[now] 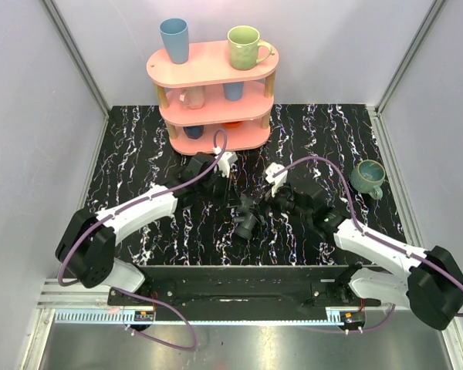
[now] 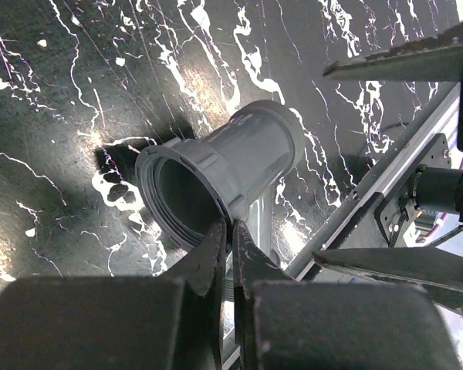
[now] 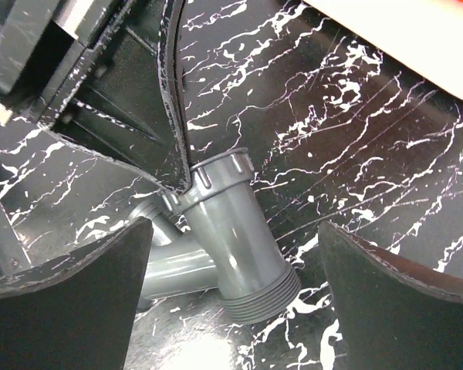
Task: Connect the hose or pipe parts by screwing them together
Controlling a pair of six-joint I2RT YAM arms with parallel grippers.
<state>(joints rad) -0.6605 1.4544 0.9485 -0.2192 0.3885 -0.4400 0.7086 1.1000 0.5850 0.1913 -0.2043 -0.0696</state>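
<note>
- We see a black table [image 1: 139, 154] with white marble lines on it.
- A pink shelf [image 1: 208, 62] with three levels stands at the far side, in the middle.
- The left arm [image 1: 131, 212] and the right arm [image 1: 378, 243] both reach in toward the middle of the table.
- The right claw [image 3: 233, 226] is wide apart. One finger is on each side of the pipe part, and neither one touches it.
- The left claw [image 2: 228, 227] has its fingers together. The tips sit right at the rim of the pipe part's open end. We cannot tell if the rim is pinched between them.
- A green mug [image 1: 245, 46] and a blue cup [image 1: 174, 38] stand on top of the shelf.
- A teal mug [image 1: 367, 177] stands on the table, far over on the right.
- The gray pipe fitting [image 3: 231, 231] is in the middle of the table, between the two claws. It has a ridged collar at one end, screw threads at the other end, and a side branch that sticks out.
</note>
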